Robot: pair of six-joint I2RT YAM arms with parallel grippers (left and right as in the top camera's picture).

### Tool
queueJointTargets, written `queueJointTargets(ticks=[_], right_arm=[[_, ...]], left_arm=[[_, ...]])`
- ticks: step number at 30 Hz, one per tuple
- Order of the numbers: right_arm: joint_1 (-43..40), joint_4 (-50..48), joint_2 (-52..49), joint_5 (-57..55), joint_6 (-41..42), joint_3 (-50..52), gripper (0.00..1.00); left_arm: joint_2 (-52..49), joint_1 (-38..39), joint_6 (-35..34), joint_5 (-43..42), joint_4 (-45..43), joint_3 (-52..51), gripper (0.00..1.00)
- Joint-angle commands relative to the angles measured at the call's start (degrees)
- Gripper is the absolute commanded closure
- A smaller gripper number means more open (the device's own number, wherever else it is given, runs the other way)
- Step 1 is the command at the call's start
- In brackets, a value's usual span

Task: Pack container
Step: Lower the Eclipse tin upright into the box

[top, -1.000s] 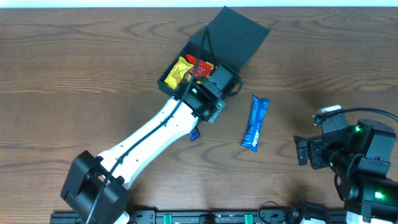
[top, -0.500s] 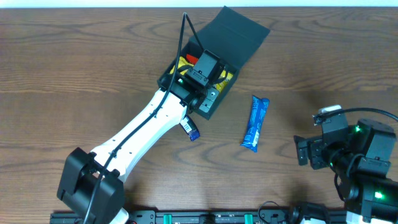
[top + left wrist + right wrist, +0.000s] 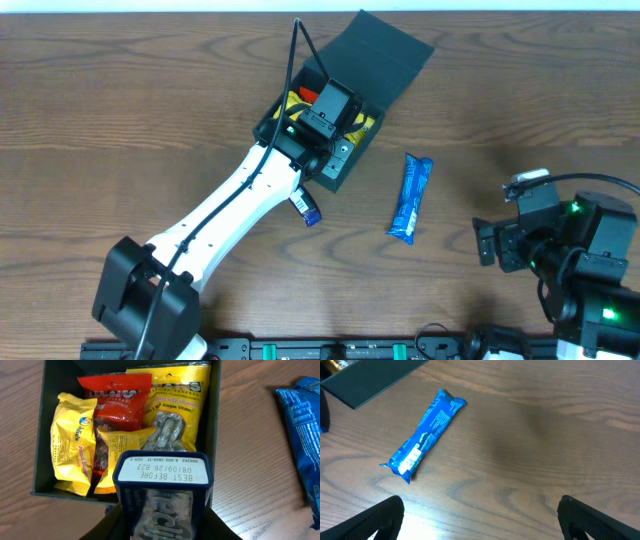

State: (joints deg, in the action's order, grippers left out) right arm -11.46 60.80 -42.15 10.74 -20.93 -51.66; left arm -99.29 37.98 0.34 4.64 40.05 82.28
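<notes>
Grip confirmed: the left fingers [image 3: 114, 527] clamp a dark blue packet with a white best-before label [image 3: 162, 476] at bottom centre of the left wrist view. Just beyond it, the dark teal square cardboard container [image 3: 216, 420] stands open on the brown wooden table [image 3: 560, 420], holding yellow packets [image 3: 75, 442] and a red packet [image 3: 116, 400]. The right fingers [image 3: 377, 520] are spread wide and empty. A blue foil bar [image 3: 425, 435] lies beyond them, upper left.

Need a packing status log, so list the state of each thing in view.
Container: open, lid up, partly filled.
Snacks: lying inside container.
Left gripper: jaws shut on navy packet, over container's edge.
Right gripper: jaws open, empty.
Blue bar: flat on table, unpacked.
</notes>
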Motion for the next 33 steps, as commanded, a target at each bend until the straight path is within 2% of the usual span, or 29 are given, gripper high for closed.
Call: queueJointTargets(ticks=[1,6,13,18,33], right_arm=[[-0.5,0.1,0.1,0.7,0.7,0.0,0.01],[-0.5,0.1,0.1,0.7,0.7,0.0,0.01],[-0.5,0.1,0.1,0.7,0.7,0.0,0.01],[-0.5,0.1,0.1,0.7,0.7,0.0,0.01],[-0.5,0.1,0.1,0.7,0.7,0.0,0.01]], left_arm=[[-0.9,-0.2,1.0,-0.3,0.3,2.0,0.73],[-1.7,-0.6,1.0,-2.2,0.9,2.6,0.73],[-9.0,-1.6,2.5,-2.8,8.9,10.9,0.73],[-10.3,-1.6,5.1,-3.3,9.0,11.0,0.69],[-17.0,-1.7,8.7,-5.9,8.9,12.9,0.69]])
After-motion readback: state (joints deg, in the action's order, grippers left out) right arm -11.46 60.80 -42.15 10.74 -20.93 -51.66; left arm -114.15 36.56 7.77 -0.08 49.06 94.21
